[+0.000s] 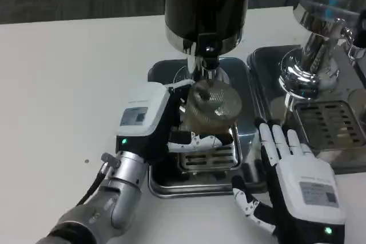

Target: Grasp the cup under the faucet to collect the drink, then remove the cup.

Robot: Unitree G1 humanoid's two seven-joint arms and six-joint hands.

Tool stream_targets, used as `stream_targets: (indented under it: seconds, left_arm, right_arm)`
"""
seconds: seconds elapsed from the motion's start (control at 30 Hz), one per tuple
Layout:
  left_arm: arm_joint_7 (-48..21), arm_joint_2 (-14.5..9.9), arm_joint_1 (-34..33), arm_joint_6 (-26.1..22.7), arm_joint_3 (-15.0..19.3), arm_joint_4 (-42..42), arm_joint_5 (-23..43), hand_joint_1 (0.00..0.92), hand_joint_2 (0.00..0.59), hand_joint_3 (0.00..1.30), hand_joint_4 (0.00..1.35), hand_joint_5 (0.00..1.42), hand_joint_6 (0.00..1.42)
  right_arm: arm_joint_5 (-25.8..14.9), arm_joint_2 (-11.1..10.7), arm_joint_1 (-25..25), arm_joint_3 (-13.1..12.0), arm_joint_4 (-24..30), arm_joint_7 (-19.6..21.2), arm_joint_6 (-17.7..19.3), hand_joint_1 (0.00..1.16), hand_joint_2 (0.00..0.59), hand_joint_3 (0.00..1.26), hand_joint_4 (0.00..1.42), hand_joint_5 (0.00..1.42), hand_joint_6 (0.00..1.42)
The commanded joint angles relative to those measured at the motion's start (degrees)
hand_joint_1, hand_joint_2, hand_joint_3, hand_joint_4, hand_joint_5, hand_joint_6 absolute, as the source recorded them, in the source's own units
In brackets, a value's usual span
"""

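Observation:
A clear ribbed cup (213, 106) stands on the drip grate (209, 155) of a steel tray, directly under the faucet (207, 55) of a dark drink dispenser (207, 4). My left hand (157, 119) grips the cup from its left side, fingers (200, 139) wrapped around the cup's lower front. The cup's lower part looks brownish. My right hand (297, 178) lies flat and open at the tray's right front corner, fingers spread and pointing away from me, holding nothing.
The steel tray (163, 184) sits mid-table. A second dispenser with a chrome base (311, 64) stands on its own tray with a grate (331, 124) at the right. Bare white table (63, 95) stretches to the left.

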State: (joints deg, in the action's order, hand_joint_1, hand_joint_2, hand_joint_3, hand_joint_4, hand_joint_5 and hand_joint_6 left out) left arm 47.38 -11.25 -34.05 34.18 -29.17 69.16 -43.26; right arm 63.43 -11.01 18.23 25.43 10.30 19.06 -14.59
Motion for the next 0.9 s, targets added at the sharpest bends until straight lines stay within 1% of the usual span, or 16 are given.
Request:
stream_targets:
  seconds: [0.03,0.13,0.23,0.3,0.4,0.47,0.57,0.63,0.73,0.77,0.83,0.9]
  left_arm:
    - [-2.9,0.3,0.6,-1.6,-1.1,1.7,-0.1,0.523,0.062,0.69,0.84,0.99,1.15]
    - [-3.0,0.1,1.2,-2.1,-1.4,1.7,0.1,0.53,0.06,0.65,0.8,0.96,1.11]
    - [-2.0,-0.4,2.1,-2.3,-1.6,1.4,0.1,0.477,0.063,0.51,0.65,0.87,0.97]
    - [-2.3,-0.5,2.4,-2.5,-1.5,1.4,0.4,0.449,0.071,0.44,0.58,0.81,0.94]
    - [-5.4,-0.7,2.3,-2.7,-1.1,1.8,1.5,0.438,0.07,0.32,0.45,0.74,0.87]
    - [-6.2,-0.9,2.1,-2.8,-1.4,1.8,1.6,0.417,0.063,0.28,0.41,0.72,0.85]
    - [-7.0,-1.1,2.1,-3.0,-1.6,1.6,1.8,0.41,0.061,0.27,0.4,0.72,0.84]
    - [-6.9,-1.2,2.3,-3.1,-1.8,1.3,1.7,0.396,0.059,0.24,0.33,0.65,0.74]
    - [-6.3,-1.5,2.4,-2.6,-2.0,0.7,1.6,0.284,0.041,0.18,0.21,0.56,0.62]
    - [-6.1,-1.6,2.4,-2.3,-1.9,0.5,1.7,0.244,0.05,0.17,0.17,0.52,0.55]
    - [-6.0,-2.2,2.4,-0.8,-1.0,-0.2,2.6,0.141,0.058,0.14,0.13,0.44,0.42]
    - [-6.1,-2.7,2.5,1.1,0.0,-0.9,3.7,0.04,0.052,0.12,0.09,0.38,0.35]
  right_arm:
    - [-0.5,0.1,0.3,-0.9,0.7,0.8,-0.3,0.44,0.411,0.0,0.0,0.0,0.11]
    - [-0.6,0.1,0.0,-1.2,0.5,0.8,-0.2,0.44,0.408,0.0,0.0,0.0,0.11]
    - [-1.1,-0.2,-0.1,-1.7,0.4,0.5,0.2,0.44,0.407,0.0,0.0,0.0,0.11]
    - [-1.4,-0.4,-0.3,-1.7,0.2,0.3,0.4,0.45,0.406,0.0,0.0,0.0,0.11]
    - [-1.8,-0.6,-0.6,-1.8,-0.1,-0.4,0.4,0.45,0.405,0.0,0.0,0.0,0.11]
    - [-2.0,-0.7,-0.8,-1.8,-0.2,-0.7,0.4,0.45,0.405,0.0,0.0,0.0,0.11]
    - [-2.2,-0.7,-0.8,-1.8,-0.3,-0.5,0.4,0.45,0.402,0.0,0.0,0.0,0.11]
    - [-2.3,-0.8,-0.8,-1.8,-0.3,-0.5,0.4,0.45,0.401,0.0,0.0,0.0,0.11]
    - [-2.4,-0.8,-0.6,-1.8,-0.2,-0.3,0.3,0.45,0.399,0.0,0.0,0.0,0.11]
    - [-2.4,-0.8,-0.6,-1.8,-0.2,-0.2,0.4,0.45,0.398,0.0,0.0,0.0,0.11]
    - [-2.5,-0.8,-0.6,-1.8,-0.3,-0.2,0.5,0.45,0.395,0.0,0.0,0.0,0.11]
    - [-2.6,-0.9,-0.6,-1.8,-0.3,-0.2,0.6,0.45,0.394,0.0,0.0,0.0,0.11]
